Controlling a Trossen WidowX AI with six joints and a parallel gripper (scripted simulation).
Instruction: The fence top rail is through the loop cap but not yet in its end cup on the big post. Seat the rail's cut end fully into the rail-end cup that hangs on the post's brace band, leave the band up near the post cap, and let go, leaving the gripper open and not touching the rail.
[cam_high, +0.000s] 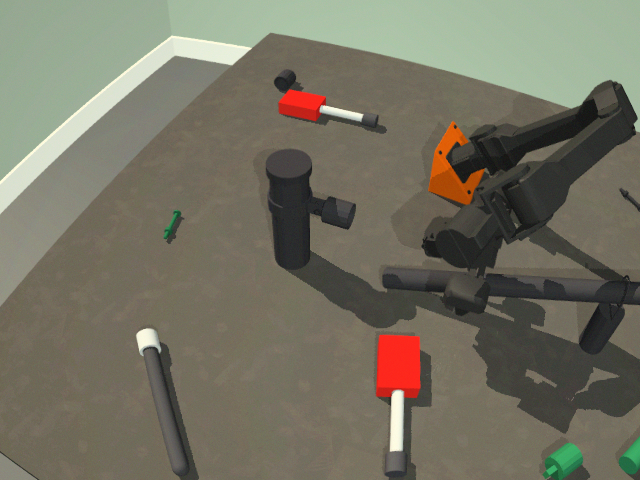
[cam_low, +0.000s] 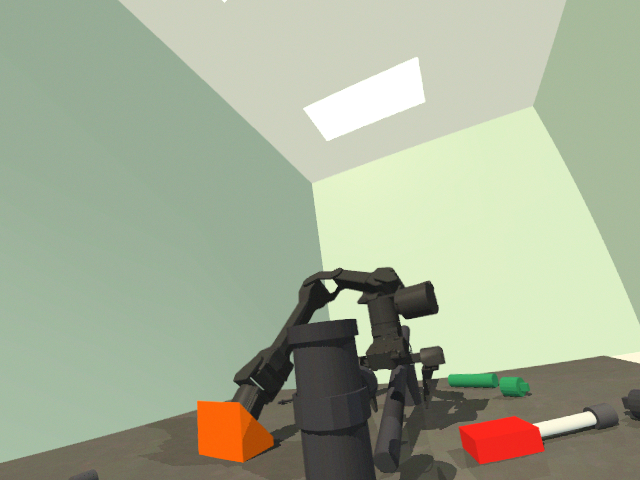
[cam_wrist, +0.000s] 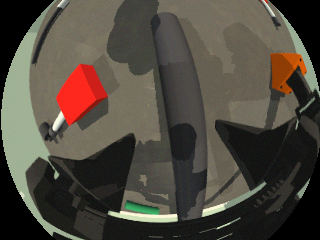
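Note:
The big dark post (cam_high: 291, 237) (cam_low: 330, 361) stands upright, its brace band (cam_high: 277, 200) (cam_low: 333, 410) a little below the cap. The rail-end cup (cam_high: 338, 212) hangs at the band's right, mouth pointing away from the post; it is mostly hidden in the exterior view. The dark rail (cam_high: 413, 279) (cam_low: 391, 431) (cam_wrist: 180, 90) has its near end outside the cup, lower and apart from it. Its other end runs toward the loop cap on the small post (cam_high: 601, 329). My gripper (cam_high: 470, 281) (cam_low: 400, 400) (cam_wrist: 175, 130) is open above the rail, one finger to each side, holding nothing.
A red block with a white handle (cam_high: 398, 364) (cam_low: 501, 439) (cam_wrist: 80, 95) lies in front of the rail. Another red block (cam_high: 302, 104) lies behind the post. An orange bracket (cam_high: 442, 178) (cam_low: 219, 428) (cam_wrist: 285, 70) stands by the arm. A dark rod (cam_high: 164, 408) lies front left.

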